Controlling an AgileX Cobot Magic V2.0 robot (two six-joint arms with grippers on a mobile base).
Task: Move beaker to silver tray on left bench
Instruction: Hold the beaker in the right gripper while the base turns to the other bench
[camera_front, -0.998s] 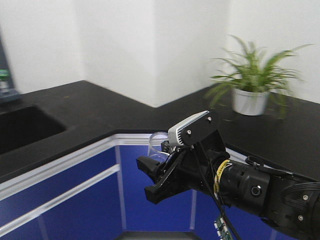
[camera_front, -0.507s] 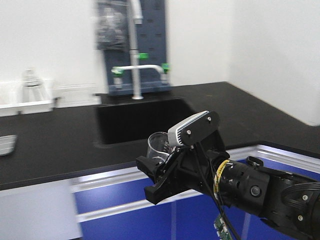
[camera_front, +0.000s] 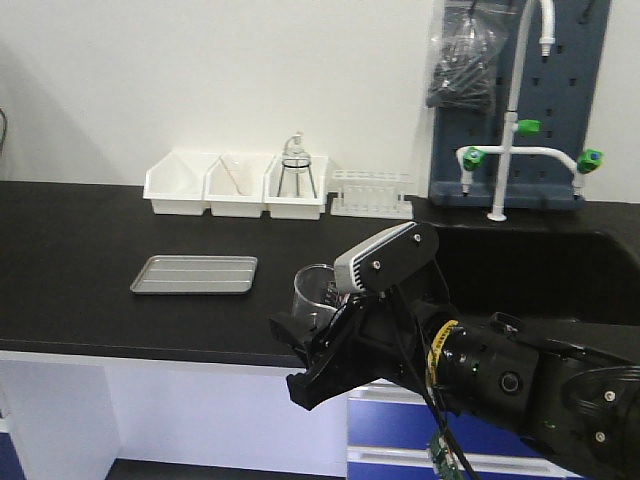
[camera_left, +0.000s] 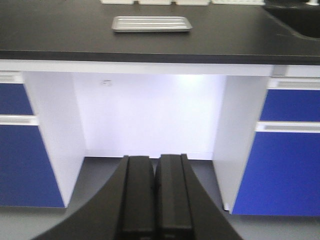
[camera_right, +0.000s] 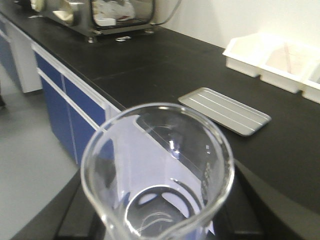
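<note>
My right gripper (camera_front: 312, 335) is shut on the beaker (camera_front: 314, 289), a small clear glass held upright in front of the left bench (camera_front: 70, 300). The right wrist view looks down into the empty beaker (camera_right: 159, 165), with black fingers (camera_right: 252, 202) on either side. The silver tray (camera_front: 194, 274) lies flat on the black countertop, to the left of the beaker and beyond it; it also shows as the silver tray (camera_right: 225, 110) and the silver tray (camera_left: 151, 23). My left gripper (camera_left: 155, 167) hangs low before the cabinet fronts, shut on nothing.
Three white bins (camera_front: 235, 186) stand along the wall, one holding a flask on a tripod (camera_front: 297, 173). To their right are a test tube rack (camera_front: 372, 194), a sink (camera_front: 530, 262) and a faucet (camera_front: 518, 120). Blue drawers (camera_left: 292, 170) flank a white kneehole.
The front view has swung left, from the corner with the plant past the sink to the bench with the tray. The beaker has stayed in my right gripper.
</note>
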